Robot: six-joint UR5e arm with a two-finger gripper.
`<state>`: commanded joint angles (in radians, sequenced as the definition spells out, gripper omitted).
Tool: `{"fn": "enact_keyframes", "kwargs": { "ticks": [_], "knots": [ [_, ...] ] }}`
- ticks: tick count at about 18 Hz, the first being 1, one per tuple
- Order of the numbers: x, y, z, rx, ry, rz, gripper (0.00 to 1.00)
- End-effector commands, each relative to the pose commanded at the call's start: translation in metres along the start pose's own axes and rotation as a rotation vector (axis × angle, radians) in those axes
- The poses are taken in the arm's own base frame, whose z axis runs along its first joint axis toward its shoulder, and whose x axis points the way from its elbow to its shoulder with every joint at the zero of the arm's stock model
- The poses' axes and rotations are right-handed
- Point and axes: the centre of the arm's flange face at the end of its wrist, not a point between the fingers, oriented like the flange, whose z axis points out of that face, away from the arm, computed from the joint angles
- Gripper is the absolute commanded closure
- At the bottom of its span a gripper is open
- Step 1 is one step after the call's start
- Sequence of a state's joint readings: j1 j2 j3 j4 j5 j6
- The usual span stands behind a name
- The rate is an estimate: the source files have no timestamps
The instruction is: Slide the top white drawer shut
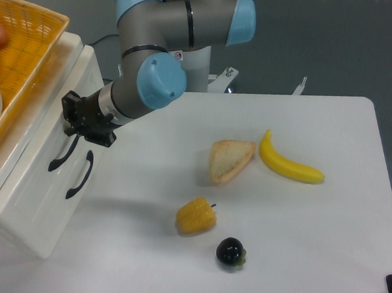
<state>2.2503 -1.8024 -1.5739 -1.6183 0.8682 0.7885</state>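
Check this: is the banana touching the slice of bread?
No, the banana lies apart from the bread, with bare table between them.

The arm has thick grey tube segments, light-blue joint caps and a black wrist end.

Bare table lies between gripper and bread.
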Motion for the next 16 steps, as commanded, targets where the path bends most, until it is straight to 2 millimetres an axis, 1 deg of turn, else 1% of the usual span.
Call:
{"fn": "enact_keyframes", "kwargs": {
  "ticks": [2,3,5,6,8,11,14,16],
  "knots": [
    [0.000,0.000,-0.001,0.001,-0.001,0.001,0.87],
    [-0.001,0.000,-0.002,0.003,-0.002,-0.001,0.85],
    [-0.010,0.002,-0.012,0.016,-0.017,-0.003,0.74],
    [-0.023,0.007,-0.024,0.036,-0.029,-0.018,0.64],
    [-0.048,0.017,-0.059,0.086,-0.060,-0.058,0.00],
    [-0.085,0.036,-0.108,0.172,-0.129,-0.100,0.00],
    [-0.118,0.054,-0.153,0.193,-0.331,-0.083,0.00],
    [-0.136,0.065,-0.177,0.176,-0.486,-0.077,0.00]
  ]
}}
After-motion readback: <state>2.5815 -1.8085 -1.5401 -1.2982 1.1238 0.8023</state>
